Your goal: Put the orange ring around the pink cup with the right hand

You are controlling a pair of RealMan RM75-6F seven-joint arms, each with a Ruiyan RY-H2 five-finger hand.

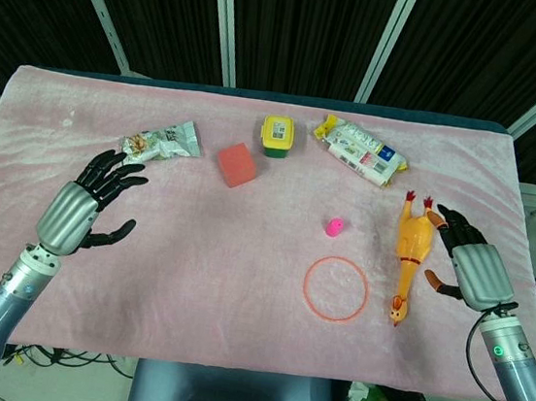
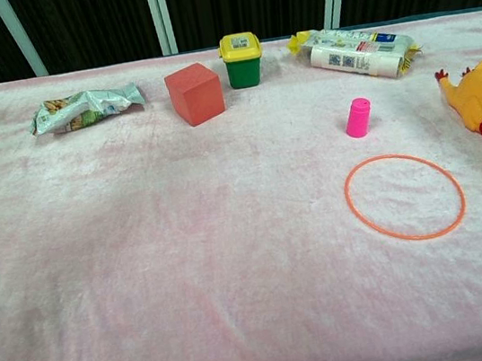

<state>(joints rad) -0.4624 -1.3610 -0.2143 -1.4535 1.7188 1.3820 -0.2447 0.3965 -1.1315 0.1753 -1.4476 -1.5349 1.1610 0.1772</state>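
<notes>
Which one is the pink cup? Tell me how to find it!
Look at the pink cloth-covered table, right of the middle. Just beyond the flat orange ring stands the pink cup, apart from the ring. It is the smallest thing there, bright pink and upright.

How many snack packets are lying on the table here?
2. One silvery snack packet lies far left, near the left hand; one white-and-yellow packet lies far right, beside the green container.

Bright, even overhead light; soft faint shadows, sharp focus throughout.
</notes>
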